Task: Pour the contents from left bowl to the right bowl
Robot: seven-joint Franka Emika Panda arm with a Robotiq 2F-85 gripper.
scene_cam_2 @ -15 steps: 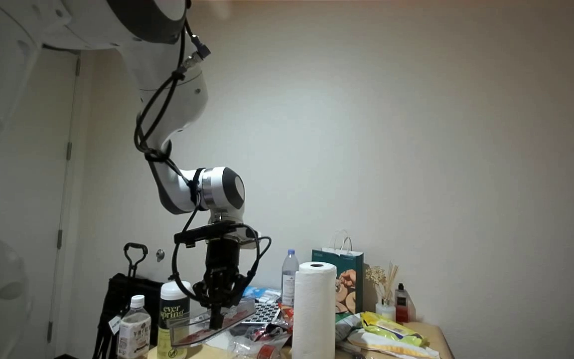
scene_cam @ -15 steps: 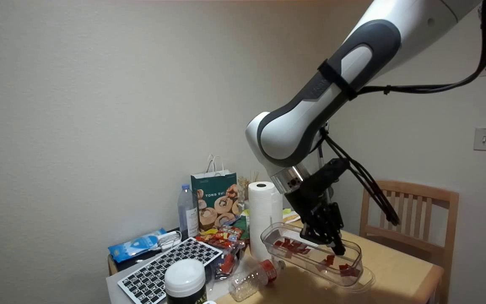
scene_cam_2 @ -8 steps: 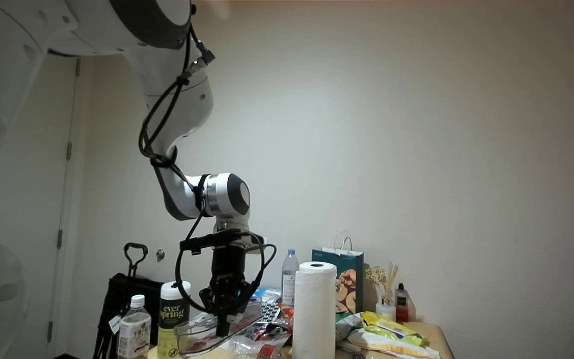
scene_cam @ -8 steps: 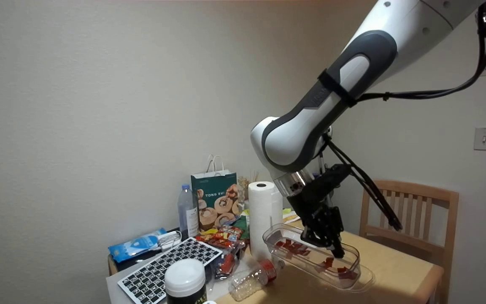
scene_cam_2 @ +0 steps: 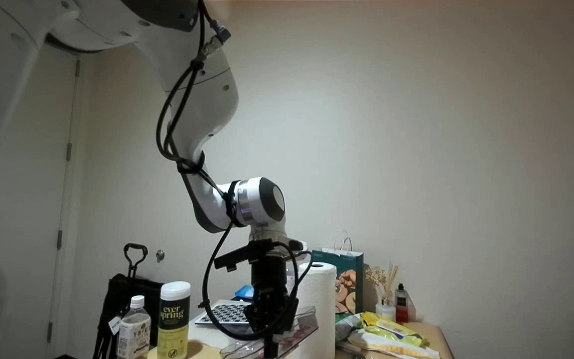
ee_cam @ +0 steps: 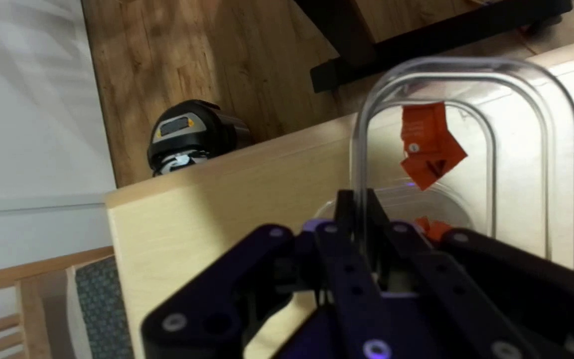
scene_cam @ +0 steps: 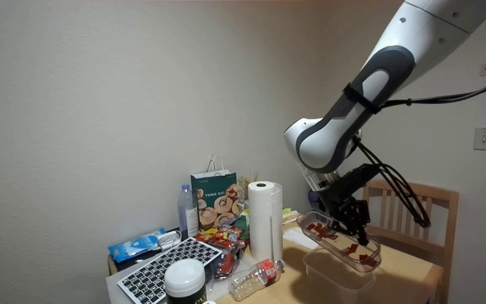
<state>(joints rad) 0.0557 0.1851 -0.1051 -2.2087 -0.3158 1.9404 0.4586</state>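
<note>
Held bowl (scene_cam: pixel 336 249): clear, oblong, carried above the counter (scene_cam: pixel 411 272), overlapping the lower bowl (scene_cam: pixel 326 286) in an exterior view. Whether it sits squarely over it, you cannot tell.
Contents: red pieces (scene_cam: pixel 368 260), loose, in two groups along the held bowl's floor.
Your gripper (ee_cam: pixel 361 202): pinching one long side of the held bowl's rim.
Step in hand, by judgement: lining up; pour not yet begun.
Handling: set your pouring edge inside the lower bowl's rim before you tip, and keep the drop short. Turn slowly; the rim pinch may let the held bowl pivot. The red pieces look light and flat and may cling, so allow for a steep tip and a gentle shake. Keep the held bowl clear of the roll (scene_cam: pixel 264 219) at left.
Changes against the frame half a second ago: held bowl further right in both exterior views; lower bowl's left end, then behind the held bowl, now shows beneath it; in an exterior view the held bowl now crosses in front of the roll (scene_cam_2: pixel 324 294); red pieces in the same two groups.
</note>
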